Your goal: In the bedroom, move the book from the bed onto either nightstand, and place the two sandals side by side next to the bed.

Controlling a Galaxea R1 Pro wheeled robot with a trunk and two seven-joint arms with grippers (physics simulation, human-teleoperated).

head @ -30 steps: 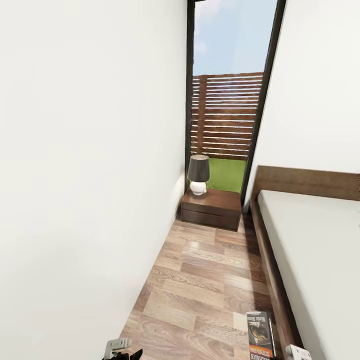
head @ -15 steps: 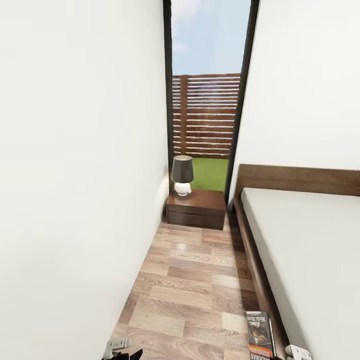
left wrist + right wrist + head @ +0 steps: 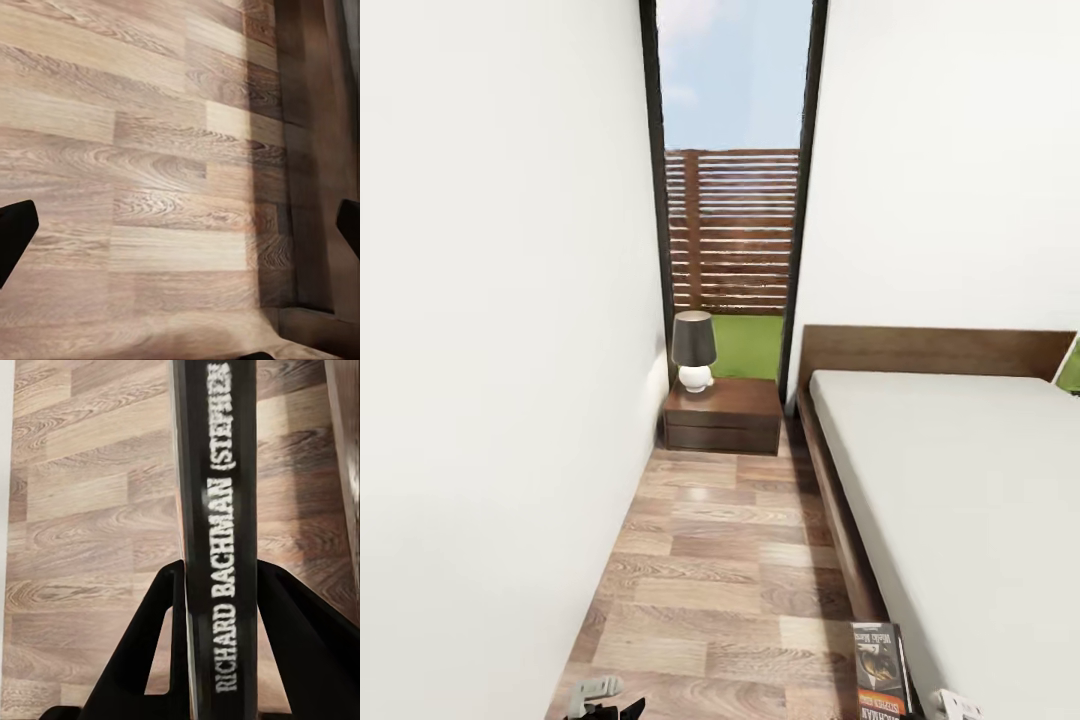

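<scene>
book [image 3: 880,668] cut off at head view's bottom edge, lower cover hidden; held upright over wood floor [image 3: 720,560] just beside bed [image 3: 960,500] frame, long axis running away from robot toward nightstand [image 3: 724,414]. in right wrist view, book's dark spine with white lettering stands on edge between black fingers [image 3: 142,660], long axis along them. right gripper [image 3: 217,645] clenched on book. right gripper barely visible in head view, just a white bit at the edge. left gripper [image 3: 180,232] spread wide over bare floor, only fingertips showing at frame sides. lamp [image 3: 693,350] on nightstand against far window. bed cropped at right.
</scene>
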